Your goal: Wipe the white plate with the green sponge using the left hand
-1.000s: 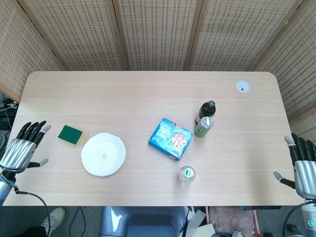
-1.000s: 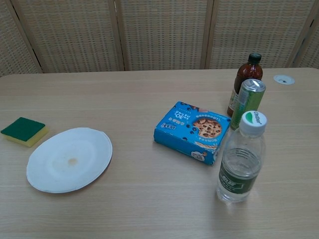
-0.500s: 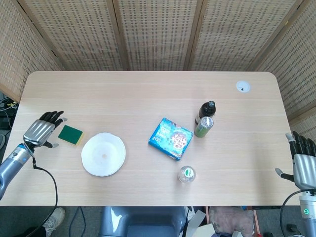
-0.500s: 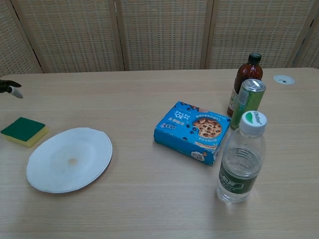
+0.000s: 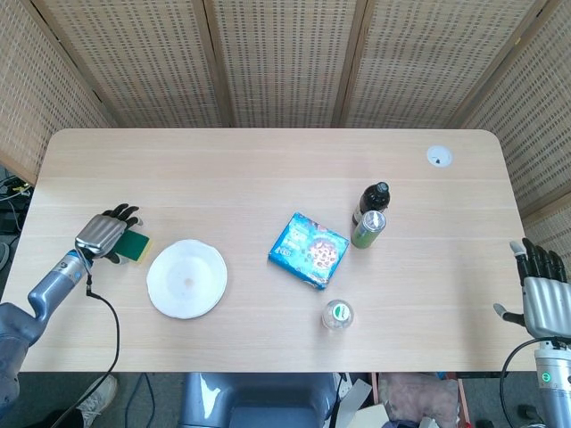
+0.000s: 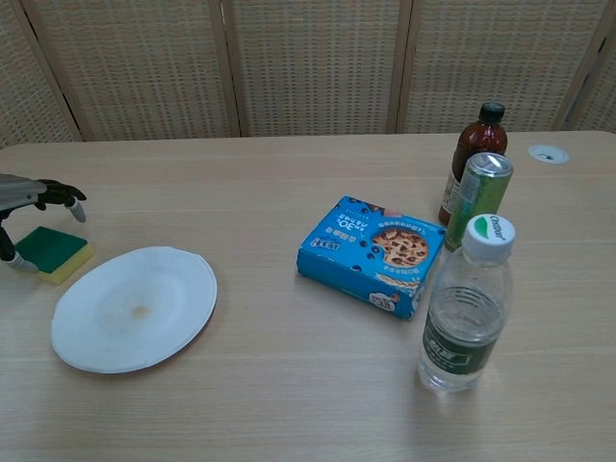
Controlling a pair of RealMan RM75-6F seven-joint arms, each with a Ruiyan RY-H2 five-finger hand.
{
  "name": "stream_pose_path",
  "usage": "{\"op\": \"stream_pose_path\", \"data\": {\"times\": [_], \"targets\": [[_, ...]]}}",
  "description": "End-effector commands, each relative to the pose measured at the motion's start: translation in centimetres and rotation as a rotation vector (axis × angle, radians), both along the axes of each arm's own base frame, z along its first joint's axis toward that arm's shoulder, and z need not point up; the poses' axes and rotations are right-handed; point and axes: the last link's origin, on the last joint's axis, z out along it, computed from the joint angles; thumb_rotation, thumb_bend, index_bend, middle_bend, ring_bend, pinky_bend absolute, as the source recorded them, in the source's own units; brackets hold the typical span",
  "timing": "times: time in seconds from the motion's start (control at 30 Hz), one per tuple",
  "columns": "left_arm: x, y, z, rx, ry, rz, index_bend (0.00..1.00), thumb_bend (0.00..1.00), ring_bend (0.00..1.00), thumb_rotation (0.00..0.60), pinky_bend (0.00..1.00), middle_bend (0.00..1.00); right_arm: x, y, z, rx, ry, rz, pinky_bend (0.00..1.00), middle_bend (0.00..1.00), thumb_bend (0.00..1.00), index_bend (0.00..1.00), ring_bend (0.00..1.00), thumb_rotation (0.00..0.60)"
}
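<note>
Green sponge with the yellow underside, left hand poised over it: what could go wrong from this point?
1. The left hand hangs over the green sponge with fingers apart, not yet gripping; closing off-centre may push it aside.
2. The sponge lies close beside the round white plate, so a sweep could nudge the plate.
3. A small brownish stain sits mid-plate; a rim-only wipe might miss it.

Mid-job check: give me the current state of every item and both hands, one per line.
green sponge: flat on table, not lifted
left hand: above sponge, fingers apart, not gripping
white plate: flat, small stain at centre
cookie box: closed, lying flat
water bottle: upright, capped
green can: upright
brown bottle: upright, capped
right hand: open, off table edge
</note>
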Motion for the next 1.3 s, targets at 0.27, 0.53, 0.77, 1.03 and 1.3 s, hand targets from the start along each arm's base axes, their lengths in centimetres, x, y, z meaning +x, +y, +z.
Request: {"op": "stream_pose_path", "data": {"times": [0.27, 0.53, 0.77, 1.03, 1.3], "targets": [[0.2, 0.1, -0.9, -0.015, 0.017, 0.008, 0.29, 0.0, 0.12, 0.6, 0.22, 0.15, -0.3, -0.2, 0.0, 0.0, -0.001, -0.017, 0.0, 0.0, 0.0, 0.01, 0.0, 0.6], [-0.1, 0.1, -0.9, 0.003, 0.025, 0.013, 0.4, 0.0, 0.23, 0.6, 0.3, 0.28, -0.5, -0.3, -0.1, 0.004, -0.005, -0.021, 0.0, 0.0, 0.0, 0.01, 0.0, 0.6], [0.0, 0.3, -0.5, 0.032, 0.003, 0.014, 0.49, 0.0, 0.3, 0.6, 0.44, 0.37, -0.6, -0.4, -0.2, 0.009, -0.009, -0.021, 0.0, 0.0, 0.0, 0.01, 0.0, 0.6], [0.8, 0.8, 1.3, 0.075, -0.071, -0.021, 0.51, 0.0, 0.33, 0.6, 0.47, 0.39, -0.4, -0.3, -0.2, 0.011, -0.015, -0.016, 0.0, 0.0, 0.0, 0.01, 0.0, 0.6], [3.8, 0.6, 2.8, 0.059, -0.187, -0.188, 0.53, 0.0, 0.35, 0.6, 0.47, 0.41, -0.3, -0.2, -0.1, 0.011, -0.018, -0.011, 0.0, 0.0, 0.0, 0.01, 0.0, 0.6]]}}
